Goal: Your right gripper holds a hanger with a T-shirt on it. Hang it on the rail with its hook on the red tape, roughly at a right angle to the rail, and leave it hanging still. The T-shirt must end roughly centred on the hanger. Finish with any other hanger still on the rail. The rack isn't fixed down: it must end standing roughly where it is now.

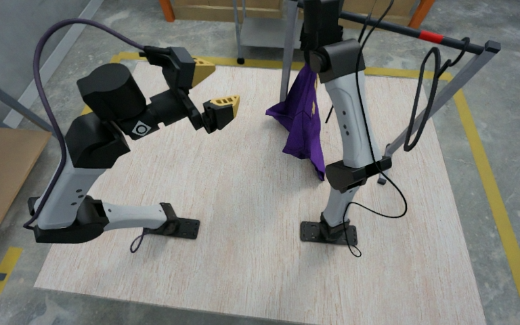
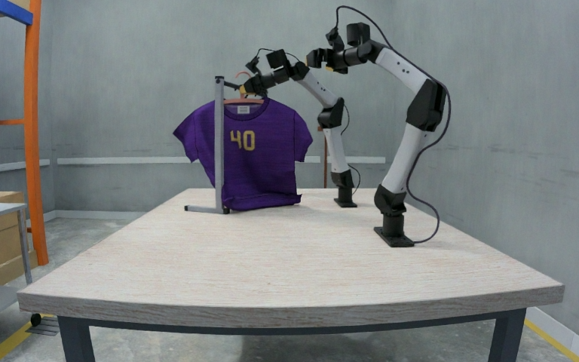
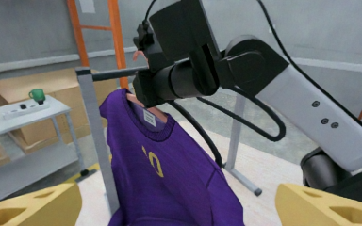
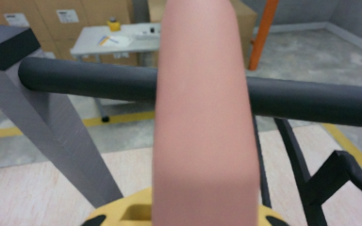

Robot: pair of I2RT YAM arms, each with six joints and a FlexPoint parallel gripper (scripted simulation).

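My right gripper [image 2: 242,90] [image 4: 184,189] is shut on the pink hanger [image 2: 243,102] [image 3: 160,115] [image 4: 205,118]. The hanger's neck crosses in front of the rail [image 1: 395,27] [image 2: 231,85] [image 3: 113,73] [image 4: 94,78] in the right wrist view. Its hook shows above rail level in the exterior view; I cannot tell whether it is over the rail. The purple T-shirt [image 1: 305,122] [image 2: 264,166] [image 3: 181,188] hangs near the left end post, its hem close to the table. The red tape [image 1: 431,36] is farther right along the rail. My left gripper [image 1: 225,84] [image 3: 179,192] is open and empty, left of the shirt.
A black hanger [image 1: 438,74] hangs right of the tape. A second dark bar [image 3: 203,131] beside the shirt looks like part of another hanger. The rack's left post [image 1: 288,57] [image 2: 219,145] [image 3: 98,137] [image 4: 61,132] stands close by the shirt.
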